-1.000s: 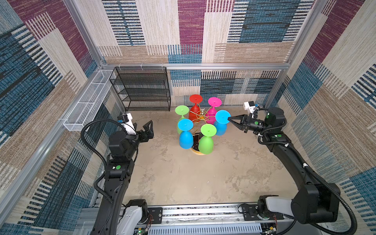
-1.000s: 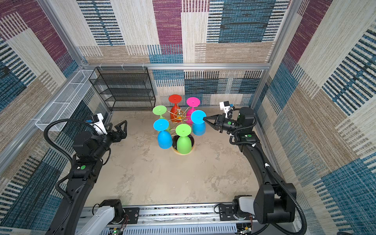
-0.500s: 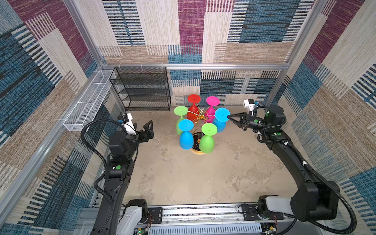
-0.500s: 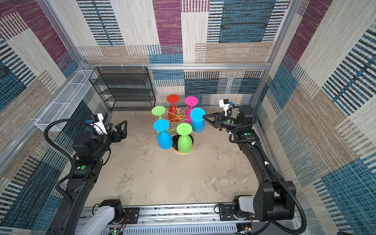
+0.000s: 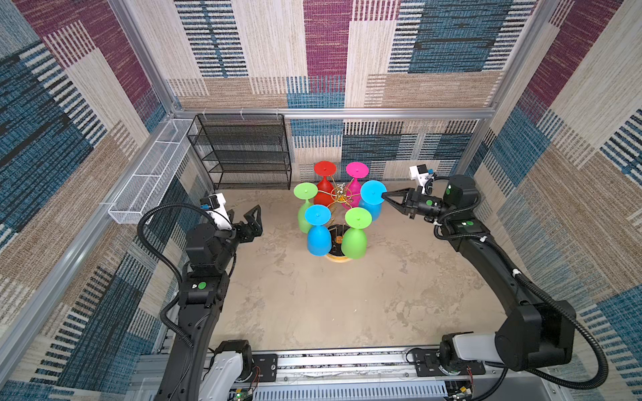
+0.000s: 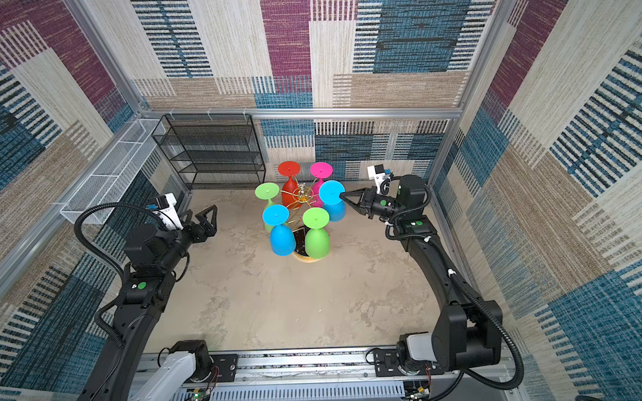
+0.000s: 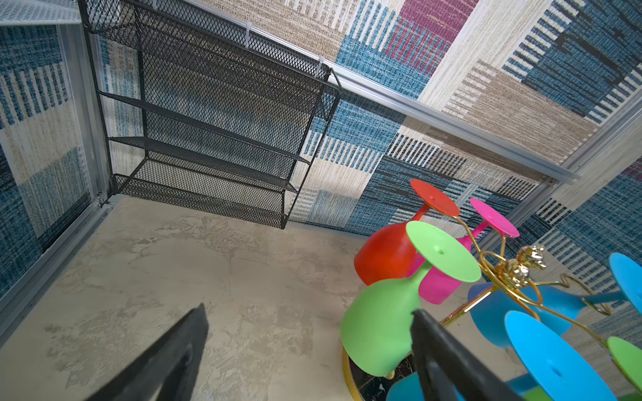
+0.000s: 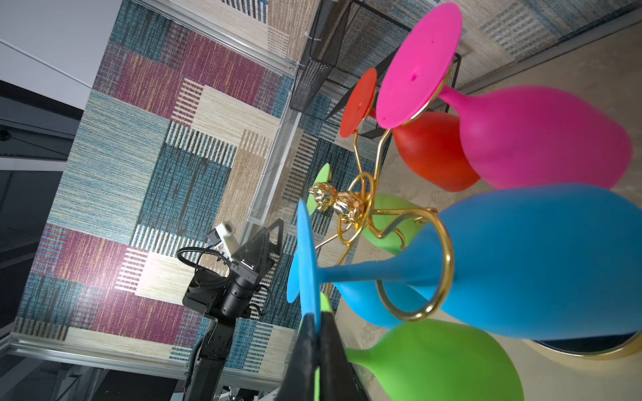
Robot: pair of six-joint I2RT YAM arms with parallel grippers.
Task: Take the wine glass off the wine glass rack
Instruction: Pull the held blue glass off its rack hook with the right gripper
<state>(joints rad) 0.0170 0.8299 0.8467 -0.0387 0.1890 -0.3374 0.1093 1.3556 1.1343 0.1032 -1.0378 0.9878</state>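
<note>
**Blue glass pinched by its foot, stem in the ring**

Since a second ago the right pincer [image 5: 384, 198] has crept toward the worktop's [image 5: 312, 312] back edge. The hanging glasses have swung slightly round with it, while the rack's black base [image 5: 336, 239] has stayed put. The right pincer's jaws are pressed together on the foot rim of the blue wine glass [image 5: 372, 192]. The glass's stem sits inside a gold ring of the wine glass rack [image 5: 342, 195], which stands just back of the worktop's middle. The left pincer [image 5: 244, 215] gapes wide near the left edge, holding nothing. A pink glass [image 5: 356, 172] and a green glass [image 5: 357, 222] hang close on either side of the blue one. A black mesh shelf [image 5: 243, 152] fills the back-left corner.
</note>
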